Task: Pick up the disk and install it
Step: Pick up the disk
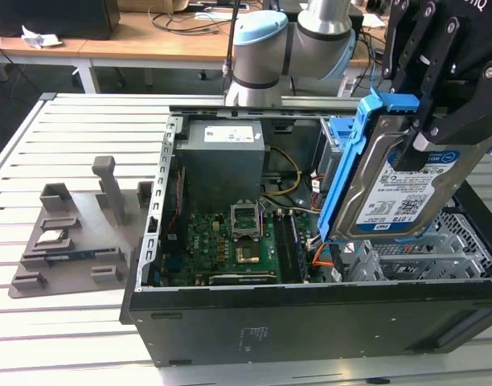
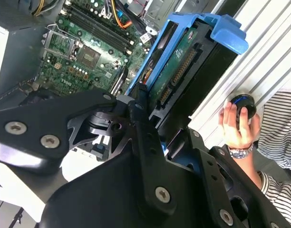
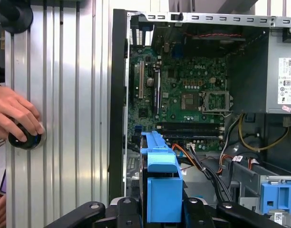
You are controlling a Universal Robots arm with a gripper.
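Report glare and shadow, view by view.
Exterior view: even light, the disk label bright, the gripper dark against it. Second wrist view: the table washes out pale, and the gripper's black links lie in shade. First wrist view: the table's slats shine in streaks, and the computer case is dim beside the power supply.

Gripper [image 1: 419, 143] high and tilted, fingers [image 1: 459, 125] apparently clamped on the disk [image 1: 391, 197], arm [image 1: 266, 48] upright behind

Silver disk [image 1: 381, 161], blue bracket [image 1: 347, 153], white-blue label [image 1: 408, 201]; green motherboard [image 1: 230, 245]; black-white striped sleeve [image 2: 282, 121].
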